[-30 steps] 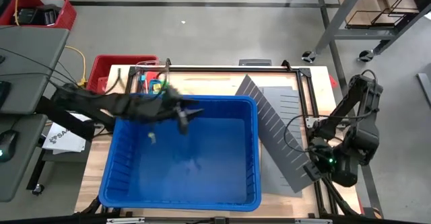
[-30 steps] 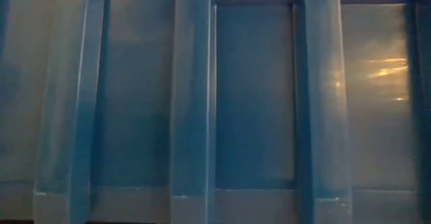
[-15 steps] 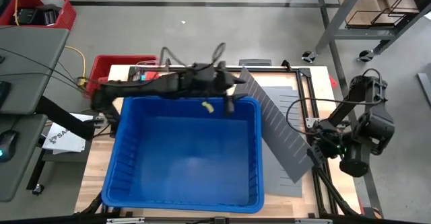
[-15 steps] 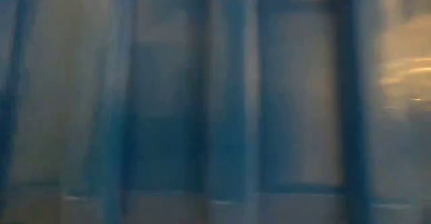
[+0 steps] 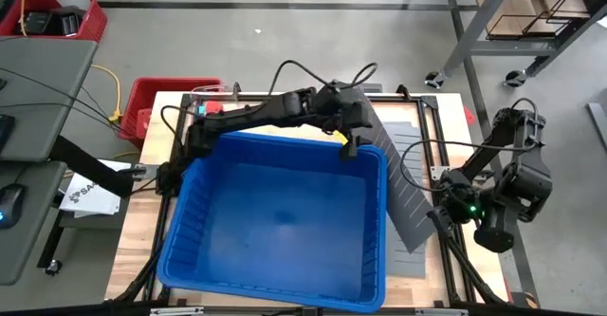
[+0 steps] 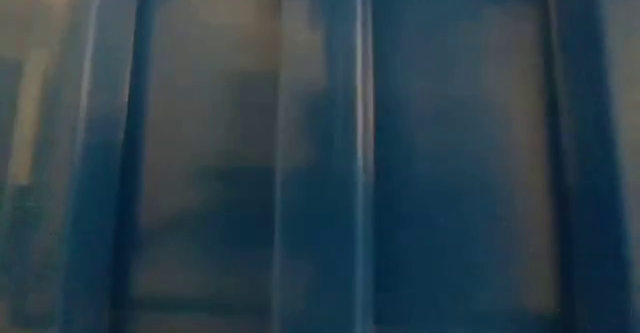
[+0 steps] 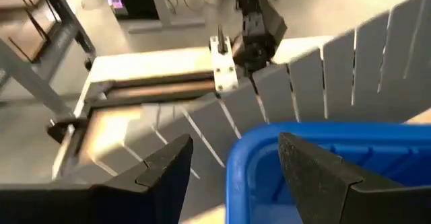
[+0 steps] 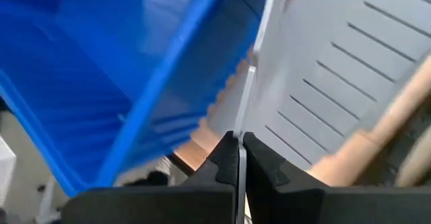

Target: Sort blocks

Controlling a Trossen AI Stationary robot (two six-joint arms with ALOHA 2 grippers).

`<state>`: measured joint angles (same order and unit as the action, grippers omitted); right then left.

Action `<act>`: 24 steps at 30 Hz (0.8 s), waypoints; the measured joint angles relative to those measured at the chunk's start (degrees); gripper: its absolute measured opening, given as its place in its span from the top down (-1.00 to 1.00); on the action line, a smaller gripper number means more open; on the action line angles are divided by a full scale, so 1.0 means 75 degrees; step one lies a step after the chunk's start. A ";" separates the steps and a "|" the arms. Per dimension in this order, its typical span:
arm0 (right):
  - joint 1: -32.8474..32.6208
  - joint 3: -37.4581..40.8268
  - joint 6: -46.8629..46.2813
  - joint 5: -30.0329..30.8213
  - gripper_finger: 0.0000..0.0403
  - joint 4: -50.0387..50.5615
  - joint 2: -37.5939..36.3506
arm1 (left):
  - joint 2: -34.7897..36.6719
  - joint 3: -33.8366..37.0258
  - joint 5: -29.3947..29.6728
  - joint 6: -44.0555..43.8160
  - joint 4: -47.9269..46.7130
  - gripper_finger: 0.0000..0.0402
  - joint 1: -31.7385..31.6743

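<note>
The big blue bin [image 5: 180,223] sits askew in the middle of the table and fills the low view [image 6: 330,153]. My left gripper [image 5: 349,145] stands open at the bin's far right corner [image 7: 269,135]. My right gripper [image 5: 444,219], at the table's right side, is shut on a thin grey slotted divider panel [image 5: 403,188]. That panel stands tilted between the bin's right wall and a second grey panel [image 5: 422,131] lying flat. I cannot make out any blocks in these frames. My left gripper has the bin's rim at the far right corner [image 7: 249,143] between its open fingers, one finger [image 7: 316,177] over the bin's inside, the other [image 7: 168,170] outside. It slants down from the table's left. Which finger touches the rim, I cannot tell. My right gripper pinches the panel's thin edge [image 8: 242,126] between its two shut fingers, at the panel's near right end [image 5: 432,229]. The fingers slant down onto it from the right. That end is lifted and the panel is tilted on its long side.
A metal frame [image 5: 432,102] borders the far and right sides of the table. Red crates [image 5: 156,98] stand on the floor beyond the far left corner. A desk [image 5: 38,117] stands to the left, and a shelf rack [image 5: 531,12] at the far right.
My left gripper has swept from over the middle of the bin's far part toward the table's right, along the far rim to the far right corner, rolling as it went. The bin has slid right and turned slightly. The held panel now stands steeper.
</note>
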<state>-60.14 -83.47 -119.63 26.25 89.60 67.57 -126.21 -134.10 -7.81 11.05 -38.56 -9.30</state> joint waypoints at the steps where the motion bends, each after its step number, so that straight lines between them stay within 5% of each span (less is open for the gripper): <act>1: 0.0030 -0.0091 0.0028 0.0095 1.00 0.0020 0.0021 | 0.0001 0.0020 -0.0005 -0.0038 -0.0025 -0.09 -0.0002; 13: 0.1259 -0.1303 0.1368 0.1911 1.00 0.0075 0.0022 | 0.1732 -0.0112 0.0124 -0.0033 -0.2636 -0.09 0.0046; 24: 0.2740 -0.2596 0.3593 0.3103 1.00 0.0041 0.0048 | 0.4396 -0.0131 0.2172 -0.0201 -0.3599 -0.09 0.0233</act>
<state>-39.59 -102.94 -92.68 49.52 89.90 67.92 -93.24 -135.09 8.48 9.55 -65.55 -7.55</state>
